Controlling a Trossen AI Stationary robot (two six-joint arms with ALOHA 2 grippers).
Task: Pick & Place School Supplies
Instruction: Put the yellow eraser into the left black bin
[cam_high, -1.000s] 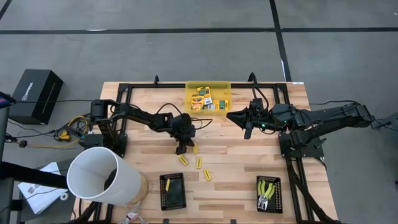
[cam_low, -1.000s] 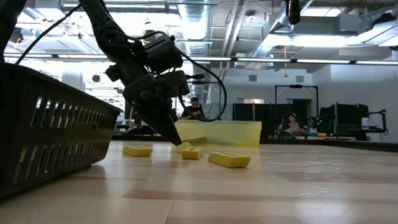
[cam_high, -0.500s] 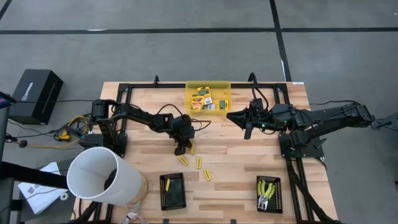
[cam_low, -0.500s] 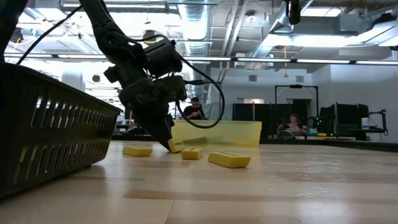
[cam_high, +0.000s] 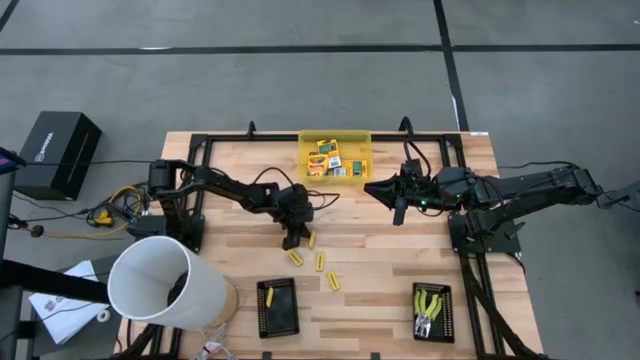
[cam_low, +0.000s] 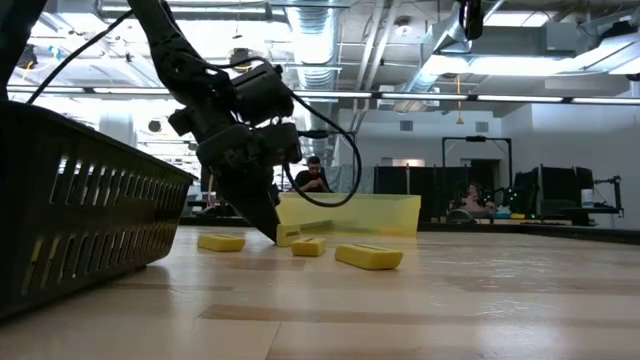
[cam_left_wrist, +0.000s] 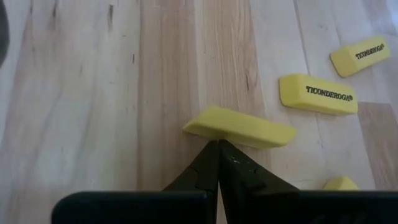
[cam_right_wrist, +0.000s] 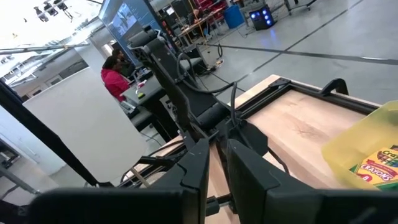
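Yellow stick (cam_left_wrist: 241, 129) touches our left claw (cam_left_wrist: 217, 144), pinched tight with nothing between (three more lie nearby); right claw (cam_high: 398, 205) hovers empty, fingers narrowly parted.

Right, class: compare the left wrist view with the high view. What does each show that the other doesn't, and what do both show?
Only the left wrist view shows the TICONDEROGA print on two erasers.

Only the high view shows the yellow bin of crayon boxes, two black trays, the pliers, and the raised right gripper.

Both show the shut left gripper touching a tilted yellow eraser on the wooden table.
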